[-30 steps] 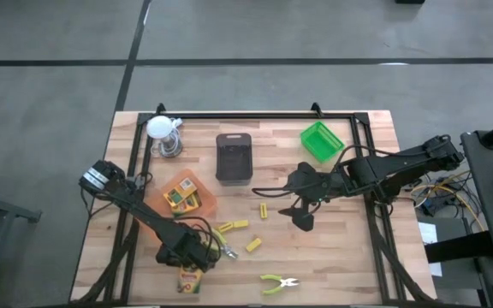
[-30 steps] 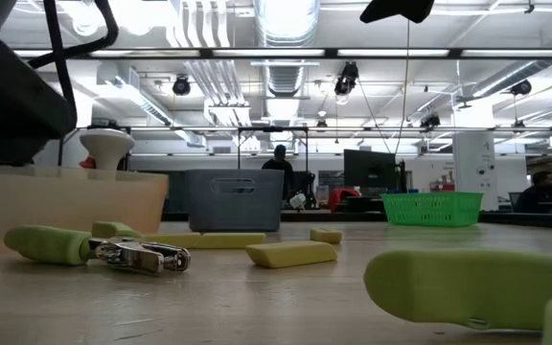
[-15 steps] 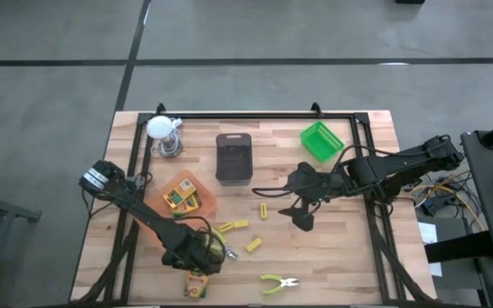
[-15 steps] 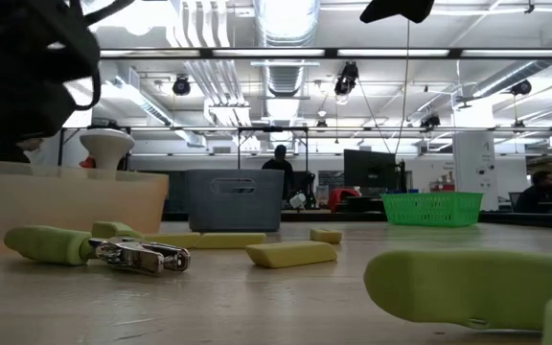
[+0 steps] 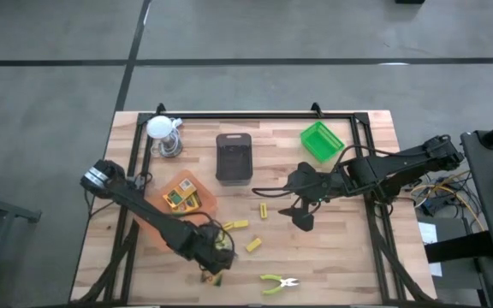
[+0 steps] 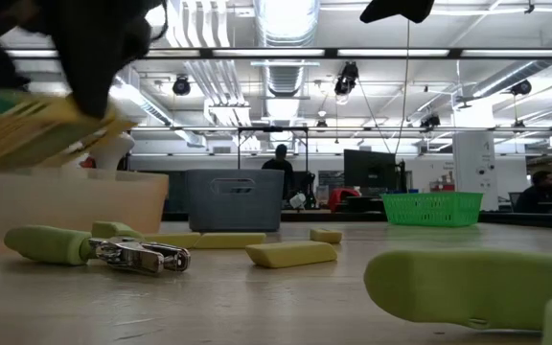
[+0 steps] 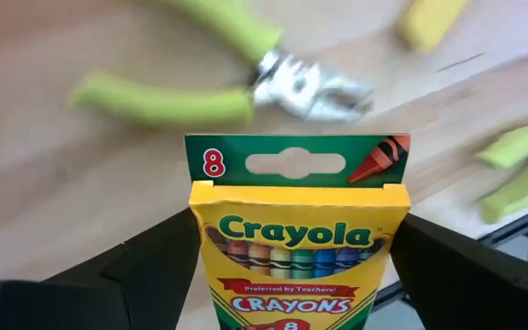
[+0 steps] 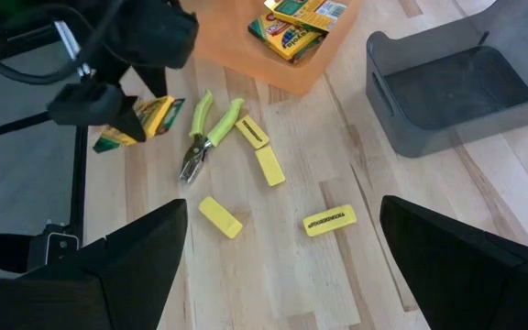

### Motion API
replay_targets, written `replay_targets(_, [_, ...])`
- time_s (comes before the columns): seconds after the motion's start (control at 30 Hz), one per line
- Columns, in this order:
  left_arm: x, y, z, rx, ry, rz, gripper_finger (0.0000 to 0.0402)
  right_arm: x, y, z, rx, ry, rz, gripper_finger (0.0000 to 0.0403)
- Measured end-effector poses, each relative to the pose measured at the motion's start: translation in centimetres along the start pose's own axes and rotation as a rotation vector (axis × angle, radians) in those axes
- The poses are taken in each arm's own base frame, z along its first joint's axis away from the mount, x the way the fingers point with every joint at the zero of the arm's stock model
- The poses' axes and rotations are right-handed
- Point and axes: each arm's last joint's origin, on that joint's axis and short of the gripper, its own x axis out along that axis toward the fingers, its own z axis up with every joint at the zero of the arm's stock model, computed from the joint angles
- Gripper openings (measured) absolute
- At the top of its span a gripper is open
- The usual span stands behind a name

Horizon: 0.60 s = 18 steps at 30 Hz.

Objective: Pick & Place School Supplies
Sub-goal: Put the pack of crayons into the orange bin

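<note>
My left gripper (image 5: 210,257) is shut on a yellow and green crayon box (image 7: 299,240) above the table's near part; the right wrist view shows the box (image 8: 128,126) in the air beside lime-handled pliers (image 8: 205,137). More crayon boxes (image 5: 181,198) lie in the orange tray (image 5: 202,204). Yellow blocks (image 5: 236,225), (image 5: 253,245), (image 5: 264,210) and a second pair of pliers (image 5: 279,282) lie flat on the wood. My right gripper (image 5: 303,216) hangs open above the table's middle right, nothing between its fingers. My left gripper pinches the crayon box by its two narrow side edges (image 7: 198,240), just below the green hang tab, between its two fingers (image 7: 149,261). The fingers slant down from above, and the printed front faces the wrist camera. The box (image 6: 36,134) hangs tilted, clear of the table.
A dark grey tray (image 5: 234,158) stands at the far middle, a green tray (image 5: 321,141) at the far right, and a white-topped metal object (image 5: 164,135) at the far left. A black frame (image 5: 255,115) runs along the table's far edge and sides.
My left gripper has risen and moved toward the table's right, rolling its wrist, with the crayon box in its fingers. The box, which lay near the table's near edge, is now lifted clear and tilted.
</note>
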Motion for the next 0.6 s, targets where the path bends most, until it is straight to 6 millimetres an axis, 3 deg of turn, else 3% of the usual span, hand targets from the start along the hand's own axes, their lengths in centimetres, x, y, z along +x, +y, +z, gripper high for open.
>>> replay_targets(0.23, [-3.8,-1.2,0.6,0.190,-0.222,0.076,0.0339,0.0,0.0,0.0,0.000,0.000,0.000,0.0354])
replay_targets(0.4, [-6.0,-0.7,1.2,0.263,-0.339,0.214,0.0339,0.0,0.0,0.0,0.000,0.000,0.000,0.0354])
replay_targets(0.6, [-7.0,0.5,1.6,0.297,-0.369,0.374,0.0339,0.0,0.0,0.0,0.000,0.000,0.000,0.0354])
